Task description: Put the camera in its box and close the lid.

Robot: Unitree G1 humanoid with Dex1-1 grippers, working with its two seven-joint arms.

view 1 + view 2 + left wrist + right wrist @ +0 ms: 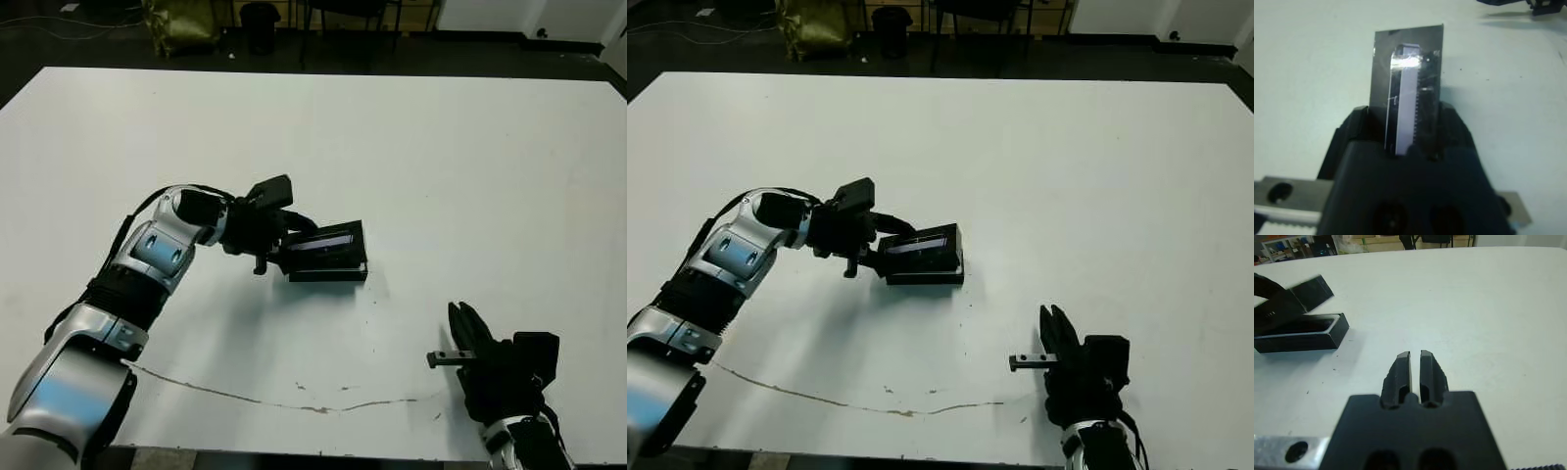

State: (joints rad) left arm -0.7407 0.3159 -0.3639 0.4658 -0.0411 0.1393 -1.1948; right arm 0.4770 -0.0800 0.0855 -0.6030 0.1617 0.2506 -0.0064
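Near the table's middle, my left gripper (281,245) is shut on one end of the lid (328,239), a flat black cover with a glossy pale strip. The lid hangs tilted just above the box (329,273), a shallow black tray resting on the table. In the left wrist view the lid (1408,73) stands between my two fingers. The right wrist view shows the box (1303,335) with the lid (1311,290) slanting over it. The camera is hidden. Near the front right edge, my right gripper (460,319) is shut and holds nothing.
A thin brown crack line (294,403) runs along the white table (441,157) near its front edge. Beyond the far edge are a dark floor, chair legs and a yellow bag (181,24).
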